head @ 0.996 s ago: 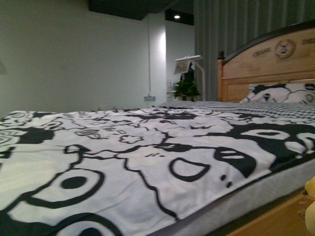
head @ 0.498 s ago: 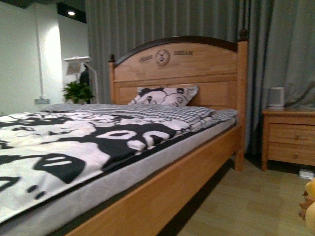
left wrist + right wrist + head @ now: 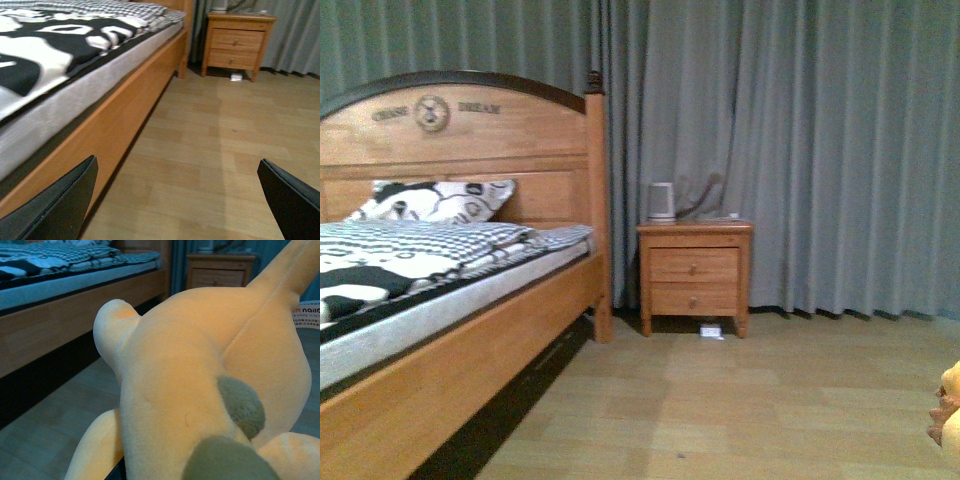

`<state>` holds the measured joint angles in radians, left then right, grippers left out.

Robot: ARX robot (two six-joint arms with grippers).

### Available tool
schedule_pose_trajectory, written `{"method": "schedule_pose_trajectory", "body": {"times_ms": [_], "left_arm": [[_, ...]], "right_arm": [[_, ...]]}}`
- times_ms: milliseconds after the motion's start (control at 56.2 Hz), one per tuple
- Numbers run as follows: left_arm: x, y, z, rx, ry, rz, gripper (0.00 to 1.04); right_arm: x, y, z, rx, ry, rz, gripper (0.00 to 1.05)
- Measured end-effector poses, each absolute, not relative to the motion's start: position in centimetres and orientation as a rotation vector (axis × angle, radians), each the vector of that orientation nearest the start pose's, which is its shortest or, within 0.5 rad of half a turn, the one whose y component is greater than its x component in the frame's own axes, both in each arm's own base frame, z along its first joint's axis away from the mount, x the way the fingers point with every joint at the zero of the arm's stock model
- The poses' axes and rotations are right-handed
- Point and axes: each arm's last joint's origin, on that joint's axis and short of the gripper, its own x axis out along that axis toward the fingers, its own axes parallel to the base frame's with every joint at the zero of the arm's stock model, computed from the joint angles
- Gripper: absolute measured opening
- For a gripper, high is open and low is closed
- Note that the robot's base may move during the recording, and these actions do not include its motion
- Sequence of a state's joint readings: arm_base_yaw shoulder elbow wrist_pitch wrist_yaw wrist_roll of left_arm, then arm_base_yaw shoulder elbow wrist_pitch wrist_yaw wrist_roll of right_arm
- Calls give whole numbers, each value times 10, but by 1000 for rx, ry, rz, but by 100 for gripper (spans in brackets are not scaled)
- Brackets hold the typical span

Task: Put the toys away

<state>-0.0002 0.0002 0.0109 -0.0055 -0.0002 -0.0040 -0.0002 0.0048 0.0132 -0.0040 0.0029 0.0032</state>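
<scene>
The orange-yellow plush animal (image 3: 200,370) fills the right wrist view, with grey-green marks on its back and a white tag at one side. My right gripper is shut on it; its fingers are hidden under the plush. A small part of the plush (image 3: 950,415) shows at the right edge of the front view, above the floor. My left gripper (image 3: 185,200) is open and empty, with both dark fingertips (image 3: 60,205) at the picture's lower corners, above the wooden floor beside the bed.
A wooden bed (image 3: 470,330) with black-and-white bedding stands at the left. A wooden nightstand (image 3: 695,270) with a white device on top stands by the grey curtain (image 3: 800,150). A small white object lies under the nightstand. Wooden floor (image 3: 740,410) stretches to the right.
The front view has swung to the right, from the bedding past the headboard to the nightstand and curtain. The plush stays at the right edge.
</scene>
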Motion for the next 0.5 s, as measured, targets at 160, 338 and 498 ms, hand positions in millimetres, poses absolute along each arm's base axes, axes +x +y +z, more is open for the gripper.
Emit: {"method": "schedule_pose_trajectory", "body": {"times_ms": [160,338,498], "left_arm": [[97,0,167,-4,-5,-2,99],[97,0,167,-4,-5,-11,99],[97,0,167,-4,-5,-1,99]], "right_arm": [[97,0,167,3,-4,-3,17],[97,-1,167,3,-5,-19,17],[97,0,167,3,-4,6,17]]}}
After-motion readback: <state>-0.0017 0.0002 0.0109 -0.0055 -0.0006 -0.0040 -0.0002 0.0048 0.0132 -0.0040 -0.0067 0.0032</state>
